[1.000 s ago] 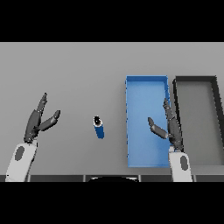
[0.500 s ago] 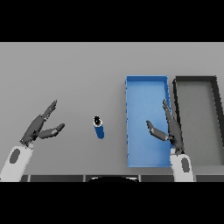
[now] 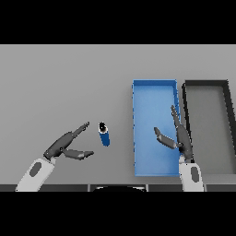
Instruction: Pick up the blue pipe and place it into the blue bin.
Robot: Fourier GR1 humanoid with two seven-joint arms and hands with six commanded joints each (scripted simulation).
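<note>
At the grey table (image 3: 69, 83), my left hand (image 3: 62, 145) reaches in from the lower left, dark fingers straight and pointing up-right toward the short blue pipe (image 3: 104, 134), thumb spread out below them; released, grasping nothing. The fingertips stop just short of the pipe, a sliver of bare table between them. The pipe lies on the table w/ its dark open end facing up and away from me, body slanting down toward me, roughly midway between my left hand and the blue rectangular bin (image 3: 154, 90).

That bin sits right of centre, long side running away from me, open top, w/ nothing but my hand showing over its floor. My right hand (image 3: 179, 138) hangs over the bin's right portion, near its right wall, fingers straight and pointing away from me, thumb stuck out to the left; also relaxed and holding nothing. Its white-and-grey forearm comes up from the lower edge across the bin's near right corner.

Just beside the blue bin, on its right, stands a dark grey rectangular bin (image 3: 205, 84) of similar shape, the two nearly touching along their long sides.
</note>
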